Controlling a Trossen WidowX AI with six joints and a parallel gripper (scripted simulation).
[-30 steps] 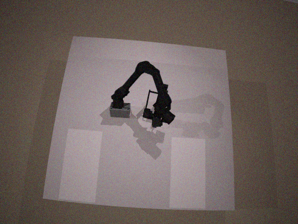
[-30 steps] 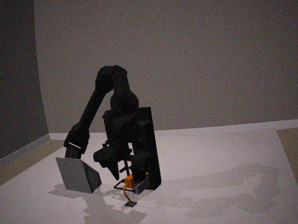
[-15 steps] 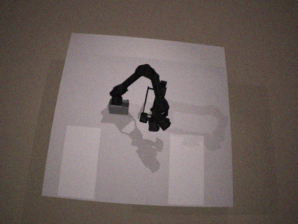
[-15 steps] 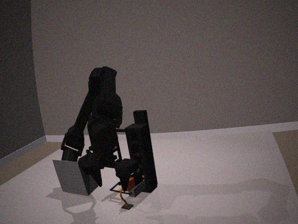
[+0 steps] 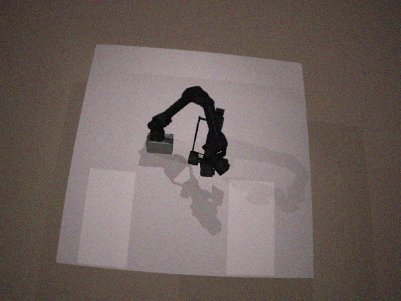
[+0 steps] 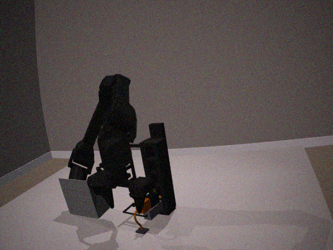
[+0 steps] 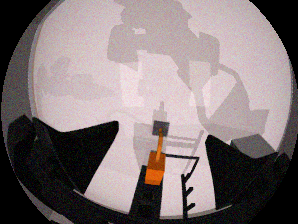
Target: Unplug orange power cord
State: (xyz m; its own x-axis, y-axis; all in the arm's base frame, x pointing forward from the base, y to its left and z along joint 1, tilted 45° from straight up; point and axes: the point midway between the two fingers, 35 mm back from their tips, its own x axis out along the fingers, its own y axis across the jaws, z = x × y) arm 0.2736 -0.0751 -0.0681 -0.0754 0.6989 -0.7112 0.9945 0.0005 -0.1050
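Note:
The orange plug (image 6: 146,205) (image 7: 156,172) shows close to a dark block, seemingly the power strip (image 6: 168,193) (image 7: 145,197); whether its prongs are in a socket cannot be told. Its orange cord (image 6: 136,218) (image 7: 160,145) runs to a small dark square base (image 6: 142,231) (image 7: 160,128). My gripper (image 6: 126,209) (image 7: 164,133) is open and empty. In the wrist view its fingers stand wide apart, one on each side of the plug, with a gap on both sides. In the exterior view one fingertip overlaps the plug. In the top view the arm hides plug and cord.
A thin black frame (image 6: 129,214) (image 7: 181,156) stands beside the plug, with short prongs along it in the wrist view. The grey arm base (image 5: 159,146) (image 6: 79,197) (image 7: 252,145) stands to one side. A small grey block (image 6: 153,212) sits at the dark block's foot.

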